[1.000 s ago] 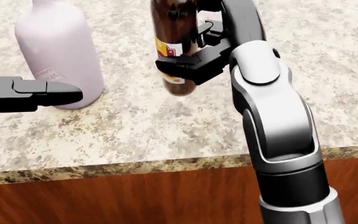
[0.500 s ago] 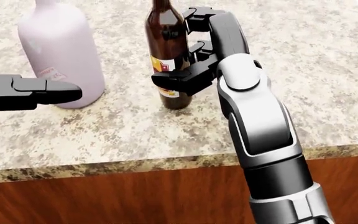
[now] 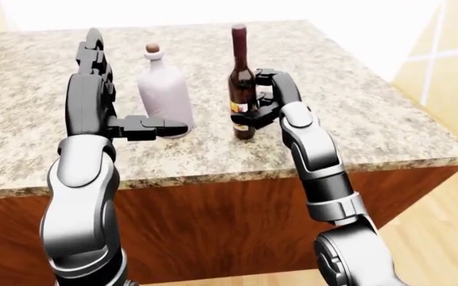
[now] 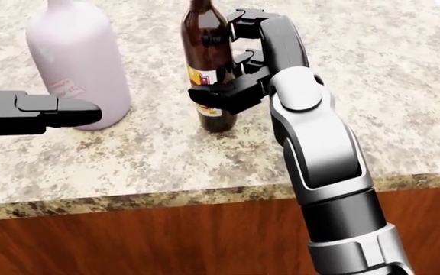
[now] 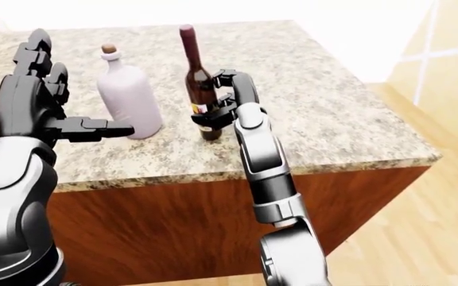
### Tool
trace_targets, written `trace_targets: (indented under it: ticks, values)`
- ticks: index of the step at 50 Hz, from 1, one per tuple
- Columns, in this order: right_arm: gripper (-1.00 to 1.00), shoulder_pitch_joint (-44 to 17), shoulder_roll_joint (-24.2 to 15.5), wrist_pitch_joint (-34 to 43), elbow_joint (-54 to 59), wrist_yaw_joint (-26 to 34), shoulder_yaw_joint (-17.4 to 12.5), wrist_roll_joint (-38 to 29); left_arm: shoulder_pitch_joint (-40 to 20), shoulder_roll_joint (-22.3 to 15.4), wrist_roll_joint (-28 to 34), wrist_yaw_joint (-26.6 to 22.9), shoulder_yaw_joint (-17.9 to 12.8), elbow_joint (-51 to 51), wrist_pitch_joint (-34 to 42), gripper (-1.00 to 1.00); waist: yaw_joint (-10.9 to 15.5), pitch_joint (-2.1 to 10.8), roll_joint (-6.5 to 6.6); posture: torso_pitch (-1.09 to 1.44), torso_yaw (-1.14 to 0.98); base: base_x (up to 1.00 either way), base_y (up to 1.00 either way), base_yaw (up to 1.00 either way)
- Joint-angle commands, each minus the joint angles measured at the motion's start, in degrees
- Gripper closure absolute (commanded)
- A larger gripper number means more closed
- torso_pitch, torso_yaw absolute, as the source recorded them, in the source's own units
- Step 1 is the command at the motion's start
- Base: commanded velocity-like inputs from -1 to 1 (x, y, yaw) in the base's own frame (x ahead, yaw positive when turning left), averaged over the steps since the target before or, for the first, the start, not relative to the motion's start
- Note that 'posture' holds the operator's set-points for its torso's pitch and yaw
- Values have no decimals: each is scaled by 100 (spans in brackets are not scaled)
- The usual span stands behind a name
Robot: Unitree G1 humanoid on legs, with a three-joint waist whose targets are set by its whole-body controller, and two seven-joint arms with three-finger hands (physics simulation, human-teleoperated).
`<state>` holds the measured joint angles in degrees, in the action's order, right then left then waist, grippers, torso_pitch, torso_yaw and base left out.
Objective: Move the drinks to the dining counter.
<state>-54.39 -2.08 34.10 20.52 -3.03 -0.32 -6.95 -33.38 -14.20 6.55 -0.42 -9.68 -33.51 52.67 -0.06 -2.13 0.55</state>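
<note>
The brown bottle (image 4: 207, 69) now stands on the counter (image 4: 403, 86), right hand (image 4: 232, 80) still grasping it; jerking loose could topple it. Left hand (image 3: 146, 126) stays released.

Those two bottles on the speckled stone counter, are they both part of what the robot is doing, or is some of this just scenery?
Part of the job:
- dark brown glass wine bottle, gripped by the right hand
- pale lilac stoppered bottle, with the open left hand beside it
- granite counter they stand on

Just scenery:
- wooden floor
</note>
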Motion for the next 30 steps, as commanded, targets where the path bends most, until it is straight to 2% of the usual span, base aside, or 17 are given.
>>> trace_targets:
  ticks: [1,2,3,4,10,15,22,24,30]
  values:
    - [61,-264,-40,-301,-286,-89,-50,-39,-150,-55,26,21,-44,-158,-170,-100,5,173,20,0,0,0,0,0]
    - [57,-260,-39,-321,-260,-90,-51,-39,-140,-53,25,21,-48,-159,-182,-100,4,173,21,0,0,0,0,0]
    - [42,-254,-39,-340,-241,-91,-51,-42,-135,-56,24,17,-52,-161,-185,-100,2,173,22,0,0,0,0,0]
    - [39,-251,-35,-341,-236,-97,-52,-43,-140,-59,23,17,-55,-167,-174,-100,1,172,23,0,0,0,0,0]
    - [33,-235,-27,-339,-237,-103,-46,-53,-119,-66,12,11,-67,-194,-167,-100,0,172,27,0,0,0,0,0]
    - [18,-232,-33,-347,-231,-117,-50,-57,-112,-69,3,17,-77,-157,-210,-100,4,172,27,0,0,0,0,0]
    - [16,-214,-45,-387,-213,-109,-60,-59,-102,-75,0,18,-82,-140,-234,-100,10,180,23,0,0,0,0,0]
    - [7,-216,-51,-377,-219,-125,-69,-60,-105,-76,-1,19,-81,-146,-225,-100,12,182,20,0,0,0,0,0]
    - [-5,-201,-80,-368,-252,-108,-77,-45,-101,-71,-1,33,-79,-119,-252,-100,17,190,12,0,0,0,0,0]
